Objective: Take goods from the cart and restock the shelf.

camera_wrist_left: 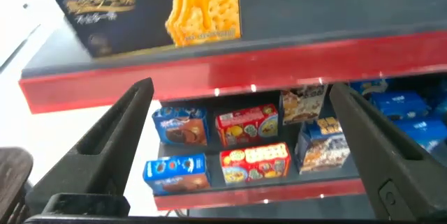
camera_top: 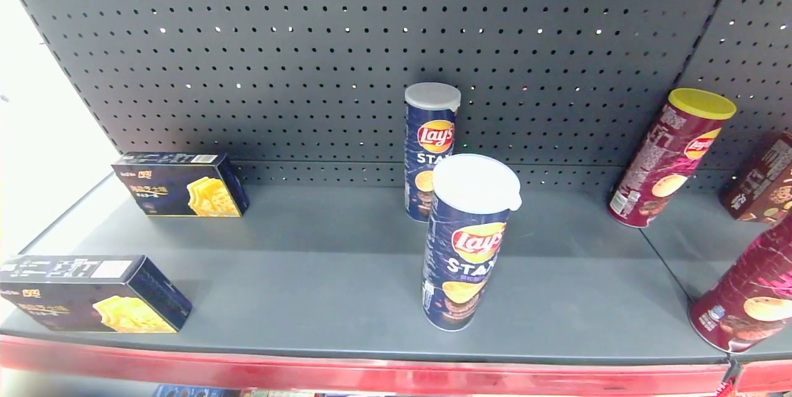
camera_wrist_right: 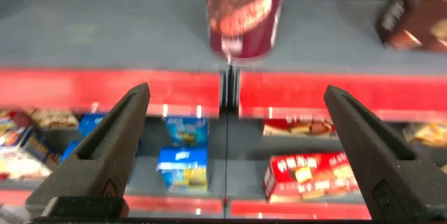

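Two blue chip cans upright on the grey shelf [camera_top: 297, 261]: front can [camera_top: 467, 242], back can [camera_top: 430, 149] by the pegboard [camera_top: 309, 44]. Two cracker boxes [camera_top: 182, 185] left, two maroon cans [camera_top: 671, 159] right. Left gripper [camera_wrist_left: 241, 90] and right gripper [camera_wrist_right: 237, 93] both spread apart, empty, facing the shelf edge.

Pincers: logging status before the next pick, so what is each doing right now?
Left pincer: open, holding nothing.
Right pincer: open, holding nothing.

Grey perforated back panel [camera_top: 309, 44] behind shelf [camera_top: 309, 273]; red strip [camera_top: 371, 375] along front edge; small snack boxes [camera_wrist_left: 246, 123] on lower tier.
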